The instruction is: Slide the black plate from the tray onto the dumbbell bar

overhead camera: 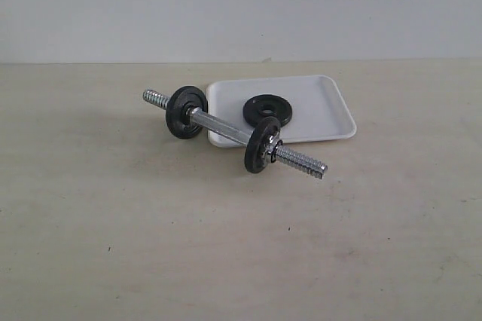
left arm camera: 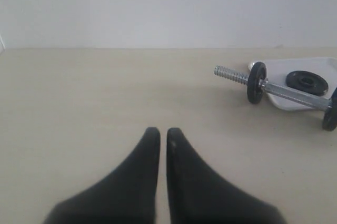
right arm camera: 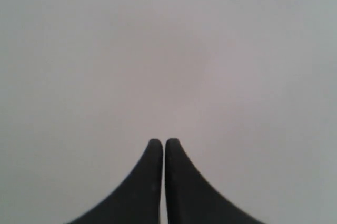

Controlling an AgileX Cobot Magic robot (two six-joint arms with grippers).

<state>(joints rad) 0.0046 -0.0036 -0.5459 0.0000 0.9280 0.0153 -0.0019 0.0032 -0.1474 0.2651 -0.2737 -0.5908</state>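
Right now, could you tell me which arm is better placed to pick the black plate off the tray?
Probably the left: the left gripper, shut, faces the black plate on the tray, though the dumbbell bar lies in between. The right gripper faces only blank grey.

Black plate on white tray; chrome dumbbell bar (two black discs); beige table.

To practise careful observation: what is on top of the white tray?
One black plate lies flat inside the tray, centre hole up. The dumbbell bar crosses the tray's near corner in the exterior view, hiding that rim; whether it touches cannot be told.
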